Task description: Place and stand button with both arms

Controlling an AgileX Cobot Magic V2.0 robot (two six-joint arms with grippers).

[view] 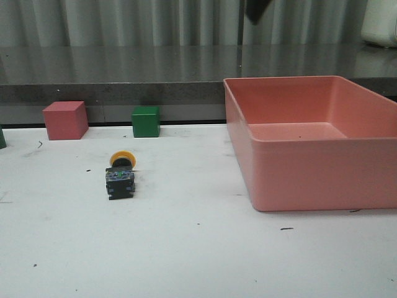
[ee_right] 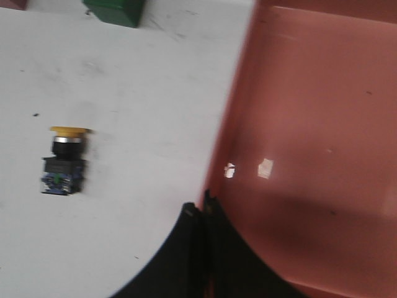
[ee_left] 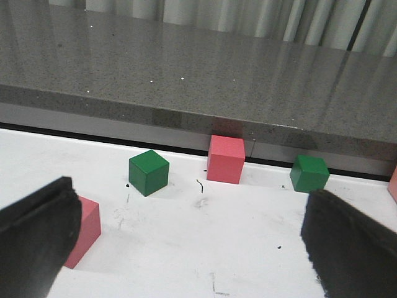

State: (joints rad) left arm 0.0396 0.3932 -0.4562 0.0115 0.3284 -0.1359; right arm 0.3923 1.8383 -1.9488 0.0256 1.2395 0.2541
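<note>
1. A white, scuffed tabletop (view: 186, 248) with small dark marks fills the near ground.
2. The small push-button switch with a yellow mushroom cap and dark blocky base (view: 121, 176) lies on its side on the tabletop, left of centre, cap pointing away, nothing touching it.
3. The large, empty salmon-pink plastic bin (view: 322, 180) sits to the right, well apart from the button.
4. Further back stand a pink cube (view: 64, 120) and a green cube (view: 146, 121), below a grey speckled ledge (view: 155, 81).
5. Pale curtain folds (view: 142, 22) close the room behind.
6. The left end effector (ee_left: 192, 242) is spread wide and empty.
7. The right end effector (ee_right: 203, 214), above the bin's edge, has fingers pressed together.
8. A dark shape at the top edge is cut off.
</note>
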